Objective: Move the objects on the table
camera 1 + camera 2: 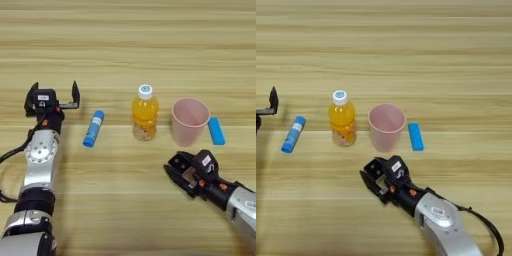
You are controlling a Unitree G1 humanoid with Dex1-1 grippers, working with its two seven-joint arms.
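Note:
A small orange-drink bottle [145,115] with a white cap stands upright mid-table. Just right of it is an upright pink cup [190,121], and a flat blue bar [216,131] lies right of the cup. To the bottle's left a blue glue-stick tube [93,128] lies on the table [130,45]. My left gripper [55,93] is left of the tube, open, with nothing between its fingers. Part open and holding nothing, my right gripper [176,175] sits in front of the cup, a short way nearer me, pointing left.
The four things lie in a row across the middle of the wooden table. My left arm [40,160] runs up the left side and my right arm [441,220] comes in from the lower right.

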